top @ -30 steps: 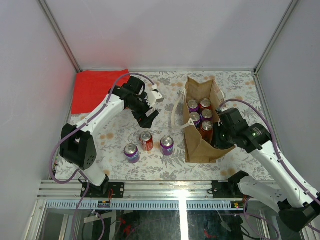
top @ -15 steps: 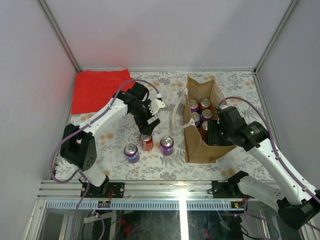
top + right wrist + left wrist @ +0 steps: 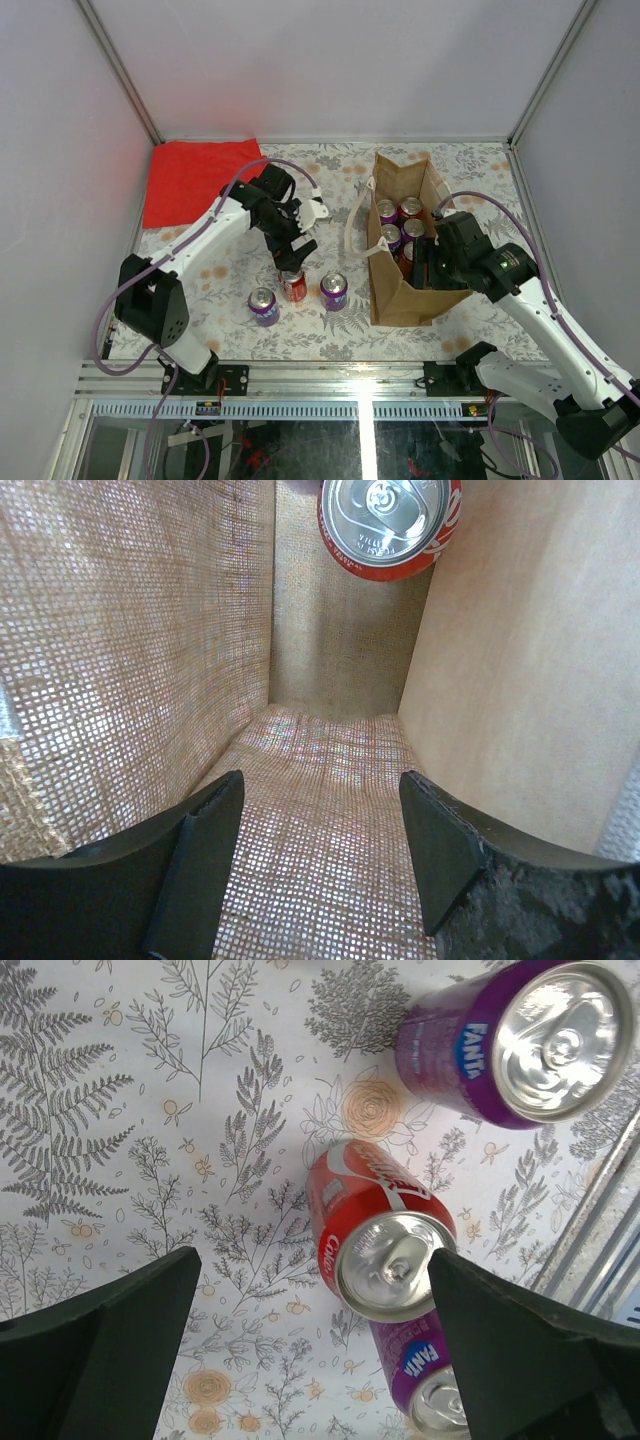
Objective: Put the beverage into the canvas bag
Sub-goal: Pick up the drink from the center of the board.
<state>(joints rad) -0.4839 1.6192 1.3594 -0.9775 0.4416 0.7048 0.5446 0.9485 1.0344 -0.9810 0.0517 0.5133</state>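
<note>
risk: left gripper (image 3: 313,1256), open over red can (image 3: 385,1245) left of bag (image 3: 398,300), may tip nearby purple cans (image 3: 510,1045) with a finger on descent. arm reaches forward, wrist down. right gripper (image 3: 320,777), open and empty, sits inside bag near bagged can (image 3: 390,520); may snag fabric.

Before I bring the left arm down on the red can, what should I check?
1. The left tool open: ok.
2. The red can upright: ok.
3. The red can centred between the fingers: not ok, it sits close to one finger.
4. The purple can clear of the fingers: cannot tell, one finger partly hides it.
5. The right tool open and empty: ok.
6. The right tool out of the bag: not ok, it is inside.
</note>
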